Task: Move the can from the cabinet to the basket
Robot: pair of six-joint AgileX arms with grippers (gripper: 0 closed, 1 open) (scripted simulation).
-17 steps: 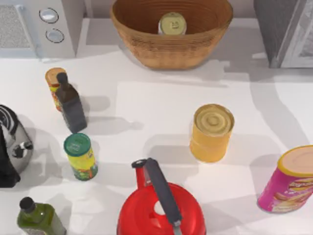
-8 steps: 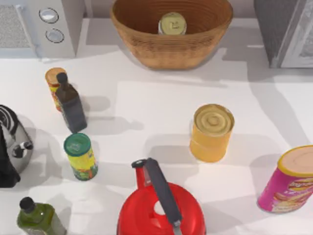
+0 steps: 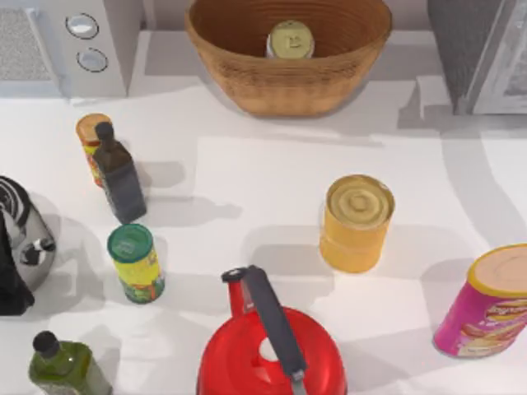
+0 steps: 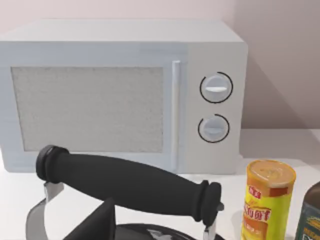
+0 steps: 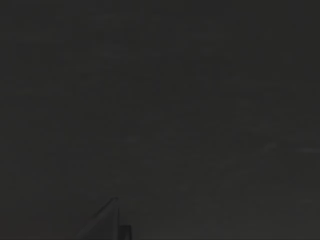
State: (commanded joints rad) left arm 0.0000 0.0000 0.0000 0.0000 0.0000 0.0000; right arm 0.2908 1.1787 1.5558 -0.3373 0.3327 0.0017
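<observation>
Inside the basket [image 3: 247, 82] at the table's far edge stands the can [image 3: 291, 39].

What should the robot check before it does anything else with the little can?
1. Can inside the basket: ok, it stands upright in the bowl.
2. Can free of any claw: ok in the top view, nothing grips it.
3. Cabinet at the table's right far corner: present, but whether its door is shut, cannot tell.
4. Big yellow can and red kettle upright on the table: ok.
5. Right wrist view: dark, cannot tell.
6. Left wrist view faces the microwave: ok, that arm looks parked.
</observation>
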